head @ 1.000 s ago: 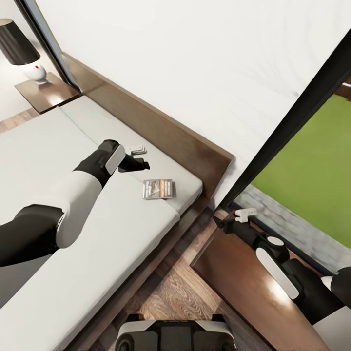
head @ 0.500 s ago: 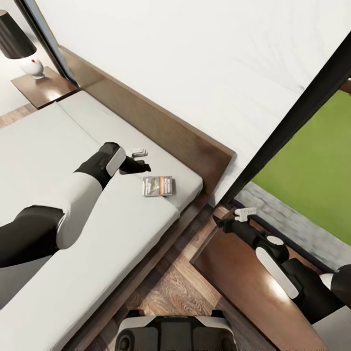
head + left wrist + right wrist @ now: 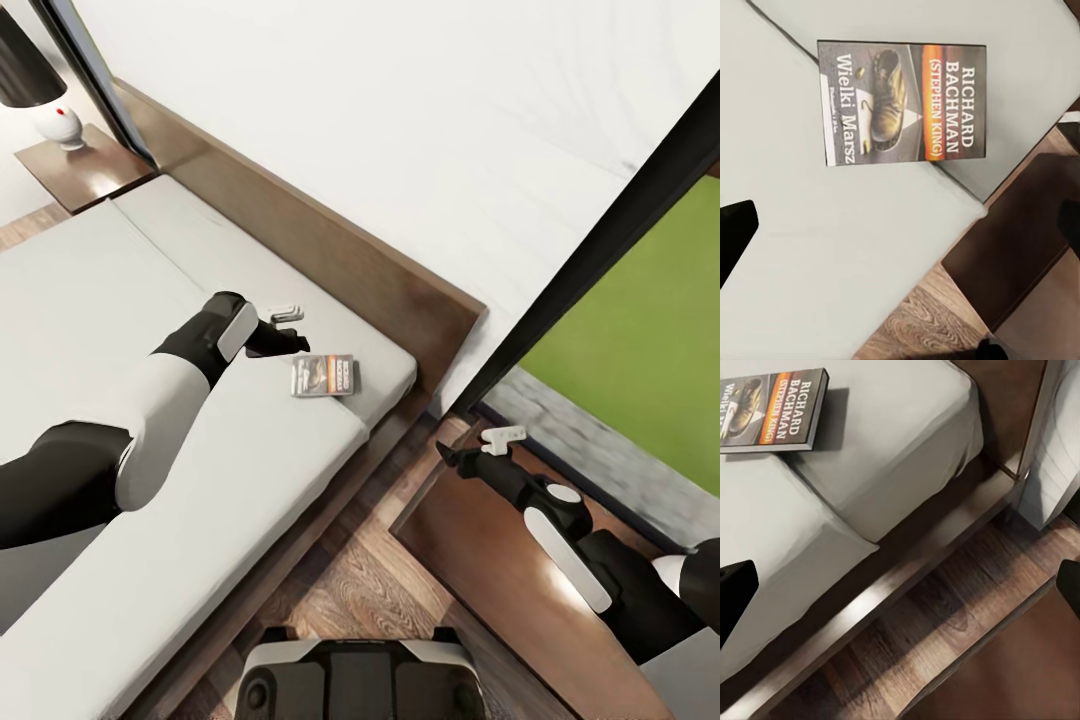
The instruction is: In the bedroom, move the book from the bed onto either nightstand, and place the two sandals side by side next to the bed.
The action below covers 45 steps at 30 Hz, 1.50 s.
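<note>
Whole head view has slid since a second ago: lamp and far nightstand sit higher and further toward the corner, the base shows more at the bottom edge. That reads as camera motion; the book's shift in the picture looks like the same slide. Against the arm, the book [image 3: 323, 375] now lies closer to the left pincer [image 3: 290, 328], so the gap has shrunk a little.

Book lies flat, cover up, on the bed [image 3: 200, 470] mattress near the headboard-side corner, just beside the left pincer and not touching it. Left wrist view has it square ahead [image 3: 904, 103], title legible, dark fingertips at the frame edges well apart: pincer is spread wide, nothing in it.

Right pincer [image 3: 478, 447] hangs over the near nightstand [image 3: 470, 560] (glossy brown surface, close to the window frame), fingers parted too, empty. Right wrist view catches part of the book's front cover [image 3: 771, 411] on the mattress, then bed frame and plank floor [image 3: 945, 637].

Far nightstand [image 3: 75, 165] carries a lamp [image 3: 50, 115].

Progress, judged from this: nothing placed yet. Book not grasped, and the approach looks nearly done. Left to do: grip, lift, carry to either nightstand (the near one looks the shorter trip). Sandals part not started, as far as these views tell.
</note>
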### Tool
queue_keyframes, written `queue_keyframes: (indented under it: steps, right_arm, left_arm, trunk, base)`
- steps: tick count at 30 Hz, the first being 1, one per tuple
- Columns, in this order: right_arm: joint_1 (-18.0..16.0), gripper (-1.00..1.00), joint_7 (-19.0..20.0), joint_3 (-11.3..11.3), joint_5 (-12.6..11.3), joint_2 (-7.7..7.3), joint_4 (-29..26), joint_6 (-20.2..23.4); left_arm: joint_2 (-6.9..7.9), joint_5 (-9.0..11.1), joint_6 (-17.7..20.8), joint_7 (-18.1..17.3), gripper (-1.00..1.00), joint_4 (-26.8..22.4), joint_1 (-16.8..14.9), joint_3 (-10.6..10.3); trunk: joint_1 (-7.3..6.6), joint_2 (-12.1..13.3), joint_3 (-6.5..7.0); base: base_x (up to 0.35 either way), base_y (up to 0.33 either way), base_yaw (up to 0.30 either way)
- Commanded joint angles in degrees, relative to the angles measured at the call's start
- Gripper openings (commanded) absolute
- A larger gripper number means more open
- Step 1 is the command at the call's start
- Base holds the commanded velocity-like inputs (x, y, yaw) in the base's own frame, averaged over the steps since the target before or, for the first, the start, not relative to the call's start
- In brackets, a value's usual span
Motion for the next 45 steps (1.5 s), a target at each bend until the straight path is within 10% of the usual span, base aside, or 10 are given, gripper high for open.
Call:
queue_keyframes:
  steps: [1,45]
  right_arm:
    - [0.0,1.0,-0.3,0.1,-0.4,-0.06,-0.1,0.2]
    - [0.0,1.0,-0.1,-0.1,-0.5,-0.06,-0.2,-0.1]
  left_arm:
    - [0.04,0.6,0.2,0.4,1.0,-0.1,0.0,-0.4]
    - [0.04,0.6,-3.1,0.4,1.0,-0.1,0.5,-0.4]
  trunk:
    - [0.03,-0.1,-0.17]
    - [0.03,-0.1,-2.32]
  base:
    - [0.0,0.0,0.0]
    - [0.0,0.0,0.0]
